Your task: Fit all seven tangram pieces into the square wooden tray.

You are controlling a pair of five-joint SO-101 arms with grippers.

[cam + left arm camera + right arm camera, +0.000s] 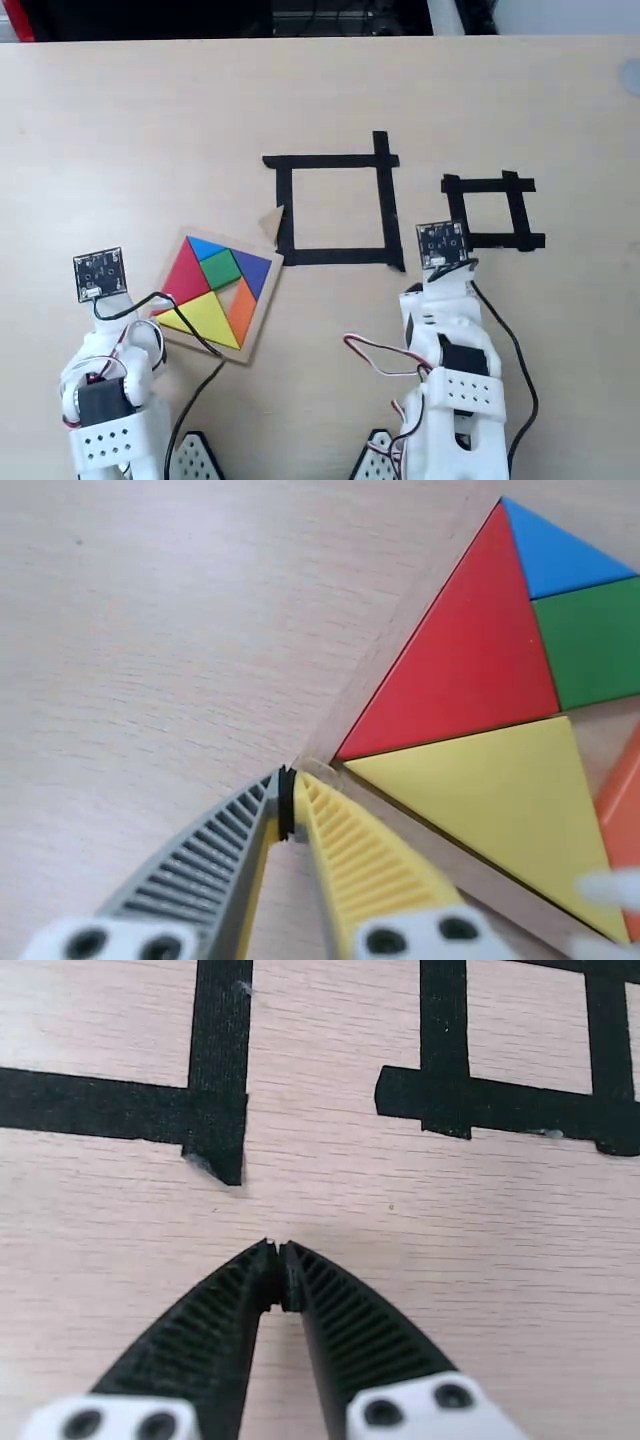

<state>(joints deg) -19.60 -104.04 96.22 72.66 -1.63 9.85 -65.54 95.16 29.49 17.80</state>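
The square wooden tray lies turned at an angle in front of the left arm. It holds a red triangle, yellow triangle, blue triangle, green square, violet-blue triangle and orange piece, with a small bare patch beside the orange one. A pale tan triangle lies on the table by the large tape square. My left gripper is shut and empty, its tips at the tray's corner rim beside the red triangle and yellow triangle. My right gripper is shut and empty over bare table.
A large black tape square and a smaller one mark the table beyond the right arm; their corners lie just ahead of the right gripper. Cables trail beside both arm bases. The table's far half is open wood.
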